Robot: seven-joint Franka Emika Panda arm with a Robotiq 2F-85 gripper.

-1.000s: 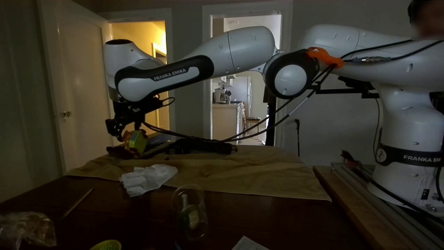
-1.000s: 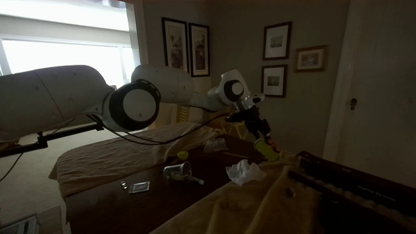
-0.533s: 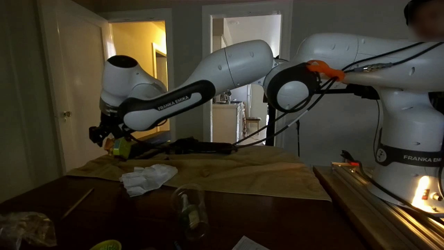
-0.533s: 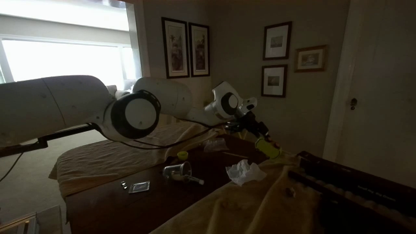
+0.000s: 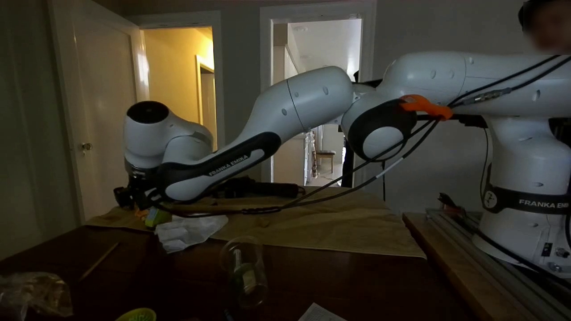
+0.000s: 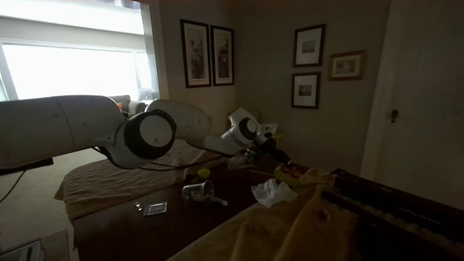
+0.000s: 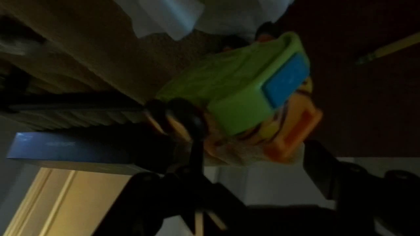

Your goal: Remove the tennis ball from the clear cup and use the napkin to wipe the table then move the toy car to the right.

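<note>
The toy car point(image 5: 156, 217), orange-red with a yellow-green underside and a blue patch, sits between my fingers. My gripper point(image 5: 136, 203) is shut on it, low at the tan cloth's edge. In the wrist view the car point(image 7: 242, 95) is tilted, one finger at its wheels, the other by its orange end. I cannot tell if it touches the table point(image 5: 178, 285). The crumpled white napkin point(image 5: 189, 232) lies close beside it, also in the wrist view point(image 7: 226, 14). The clear cup point(image 6: 195, 189) lies on its side with a small bottle-like thing in it. The tennis ball is not in view.
A pencil point(image 5: 99, 262), a clear plastic bag point(image 5: 33, 294) and a yellow-green bowl point(image 6: 203, 173) lie on the table. A flat packet point(image 6: 156, 208) lies nearer the table's edge. A long dark box point(image 6: 398, 206) rests on the tan cloth point(image 5: 312, 227).
My arm has lowered, carrying the toy car down toward the table beside the napkin. The napkin and cup stay where they were.
</note>
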